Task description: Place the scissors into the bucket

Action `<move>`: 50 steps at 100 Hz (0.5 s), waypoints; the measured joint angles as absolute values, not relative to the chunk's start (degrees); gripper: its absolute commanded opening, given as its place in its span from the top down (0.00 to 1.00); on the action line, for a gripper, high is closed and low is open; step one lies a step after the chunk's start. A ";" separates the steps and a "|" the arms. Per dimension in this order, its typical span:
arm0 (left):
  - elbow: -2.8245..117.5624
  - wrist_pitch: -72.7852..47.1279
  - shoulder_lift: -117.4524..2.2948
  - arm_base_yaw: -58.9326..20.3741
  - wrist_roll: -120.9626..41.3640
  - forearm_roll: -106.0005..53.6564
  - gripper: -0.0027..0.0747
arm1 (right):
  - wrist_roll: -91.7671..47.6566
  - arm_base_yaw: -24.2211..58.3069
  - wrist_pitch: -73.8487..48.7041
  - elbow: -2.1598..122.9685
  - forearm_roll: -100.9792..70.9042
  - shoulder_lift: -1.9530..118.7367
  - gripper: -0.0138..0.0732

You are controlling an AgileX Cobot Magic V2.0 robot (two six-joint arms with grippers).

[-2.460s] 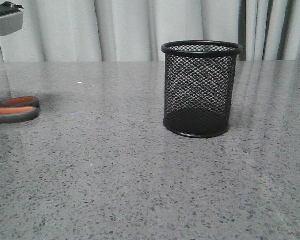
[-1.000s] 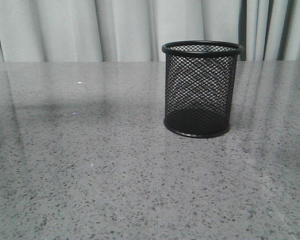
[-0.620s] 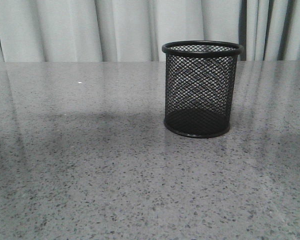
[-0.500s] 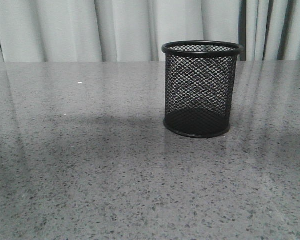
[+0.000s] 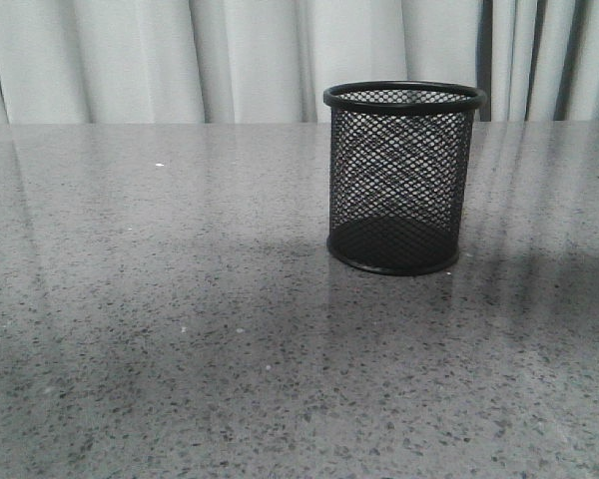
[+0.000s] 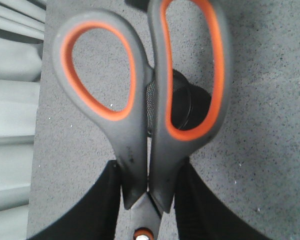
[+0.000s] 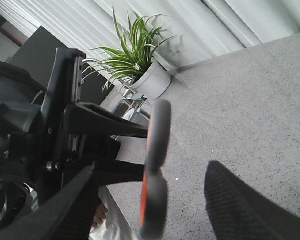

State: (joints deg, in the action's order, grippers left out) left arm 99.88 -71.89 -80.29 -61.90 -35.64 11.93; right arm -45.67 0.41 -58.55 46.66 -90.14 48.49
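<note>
Front view: the black wire-mesh cylindrical bucket (image 5: 404, 178) stands upright on the grey speckled stone surface (image 5: 180, 329); no hand shows. Left wrist view: the left hand (image 6: 149, 200) is clamped on the grey, orange-lined scissors (image 6: 145, 100) just below the handles, high up and to one side of the bucket (image 6: 182, 107). Right wrist view: the right hand (image 7: 155, 210) is part open and empty; the scissors (image 7: 155, 170) hang beyond it, held by the left arm (image 7: 50, 140).

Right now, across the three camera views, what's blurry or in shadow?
Front view: sharp; a broad soft shadow lies on the table in front of and beside the bucket. Left wrist view: the scissors are sharp, the left tool's fingers dark and soft-edged. Right wrist view: the scissors' handles, edge-on, are blurred; the potted plant behind is sharp.
</note>
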 measured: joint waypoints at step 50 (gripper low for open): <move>102.42 -66.77 -84.13 -65.02 -35.28 12.03 0.99 | -47.97 0.41 -58.99 46.66 -90.68 48.89 0.79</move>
